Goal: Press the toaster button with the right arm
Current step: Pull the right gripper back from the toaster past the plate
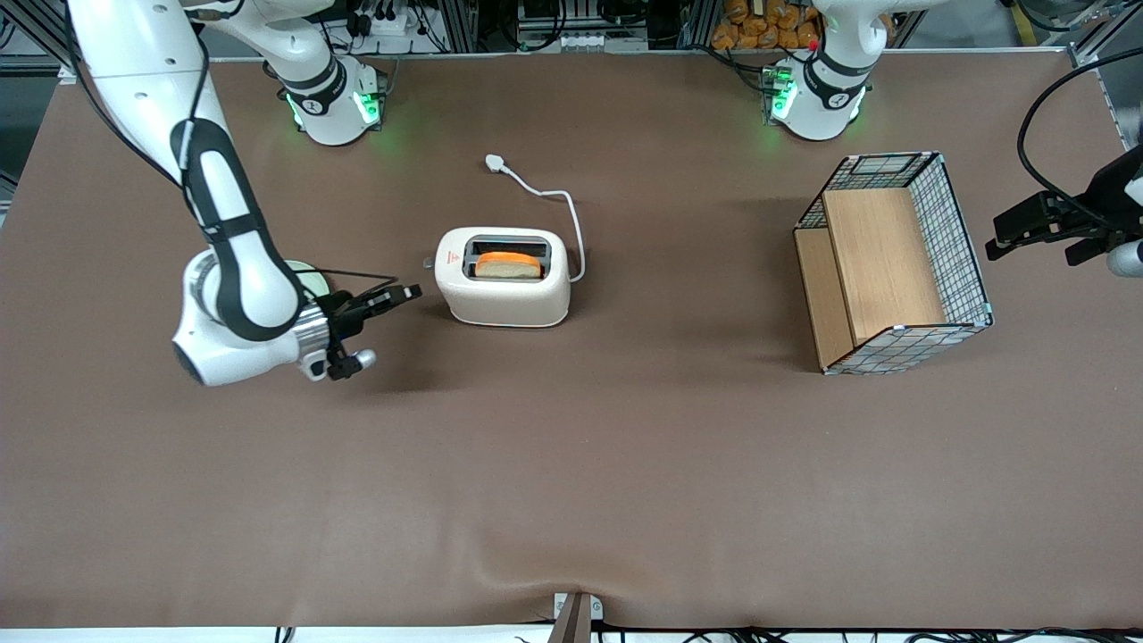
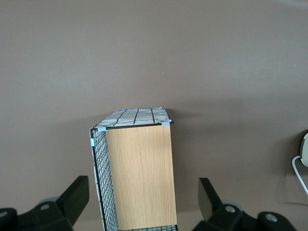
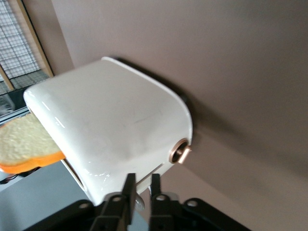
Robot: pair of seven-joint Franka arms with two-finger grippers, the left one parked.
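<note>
Gripper [image 3: 140, 185] beside cream toaster [image 1: 502, 277]

One toaster [image 1: 503, 277] stands on the table [image 1: 571, 482] — cream-white, with two slots (only one is filled). One slice of bread [image 1: 508, 264] sits in it, orange-crusted. One toaster button [image 1: 429, 263] juts from its narrow end, and one round knob [image 3: 180, 151] shows on that same end in the right wrist view. One white cord with one plug [image 1: 496, 162] trails away. One wire basket [image 1: 893, 261] lies toward the parked arm's end. One right arm [image 1: 219, 232] carries one hand [image 1: 412, 291] — two fingers, pressed close together.
</note>
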